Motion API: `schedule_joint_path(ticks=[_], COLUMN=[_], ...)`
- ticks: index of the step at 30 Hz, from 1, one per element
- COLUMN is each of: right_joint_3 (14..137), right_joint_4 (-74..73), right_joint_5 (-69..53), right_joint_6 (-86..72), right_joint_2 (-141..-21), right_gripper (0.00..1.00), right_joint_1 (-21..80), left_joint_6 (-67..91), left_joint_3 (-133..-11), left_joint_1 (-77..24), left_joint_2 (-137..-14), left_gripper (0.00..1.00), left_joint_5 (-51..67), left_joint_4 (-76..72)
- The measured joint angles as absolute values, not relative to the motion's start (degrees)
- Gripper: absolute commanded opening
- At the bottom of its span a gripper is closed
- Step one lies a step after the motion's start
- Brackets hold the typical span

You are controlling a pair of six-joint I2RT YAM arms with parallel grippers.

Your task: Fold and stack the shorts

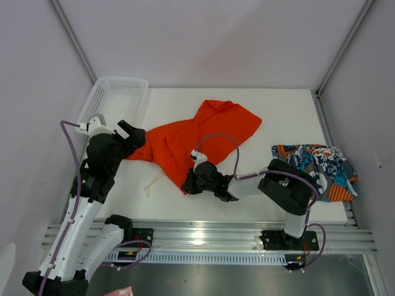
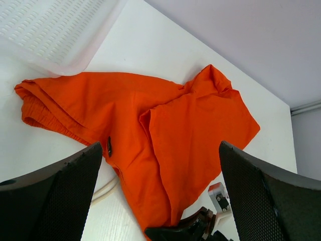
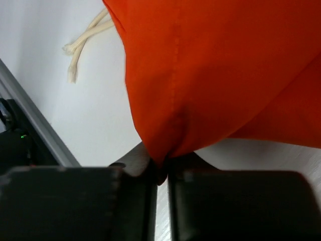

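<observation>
The orange shorts (image 1: 197, 134) lie spread and rumpled across the middle of the table; they also show in the left wrist view (image 2: 165, 125) and the right wrist view (image 3: 215, 70). My right gripper (image 1: 190, 183) is shut on their near corner (image 3: 163, 159). My left gripper (image 1: 132, 132) is open at the shorts' left end, and its fingers (image 2: 55, 193) stand wide apart above the cloth. The white drawstring (image 1: 153, 181) trails on the table by the near edge. The printed shorts (image 1: 316, 168) lie bunched at the right edge.
A white mesh basket (image 1: 114, 98) stands at the back left, close to my left gripper. The metal rail (image 1: 203, 233) runs along the table's near edge. Grey walls close in the left, back and right sides.
</observation>
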State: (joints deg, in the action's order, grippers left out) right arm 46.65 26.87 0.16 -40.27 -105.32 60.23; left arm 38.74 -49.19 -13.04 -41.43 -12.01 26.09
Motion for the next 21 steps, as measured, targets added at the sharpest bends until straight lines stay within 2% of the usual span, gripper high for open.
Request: schedule_joint_path(ticks=[1, 5, 11, 15, 21], right_joint_3=[46.63, 46.00, 47.48, 54.17, 58.50], right_joint_4=[26.83, 25.89, 13.58, 10.74, 10.79], right_joint_5=[-0.51, -3.16, -10.02, -17.85, -27.05], right_joint_6=[-41.17, -43.11, -45.43, -47.53, -51.77], right_joint_2=[-105.65, -103.37, -84.36, -76.49, -77.54], right_gripper=[0.00, 0.00, 0.00, 0.00, 0.00], right_joint_1=[60.27, 60.25, 56.64, 43.77, 22.09], left_joint_6=[38.54, 38.26, 37.52, 37.54, 37.50], left_joint_3=[-49.19, -49.19, -49.19, -47.68, -40.16], left_joint_1=[-13.04, -13.04, -12.99, -12.97, -12.97], left_joint_2=[-41.12, -40.91, -41.58, -42.17, -42.85], left_gripper=[0.99, 0.99, 0.99, 0.99, 0.99], left_joint_5=[-12.19, -12.91, -13.37, -13.15, -11.33], left_joint_4=[26.37, 27.53, 27.66, 25.96, 21.15])
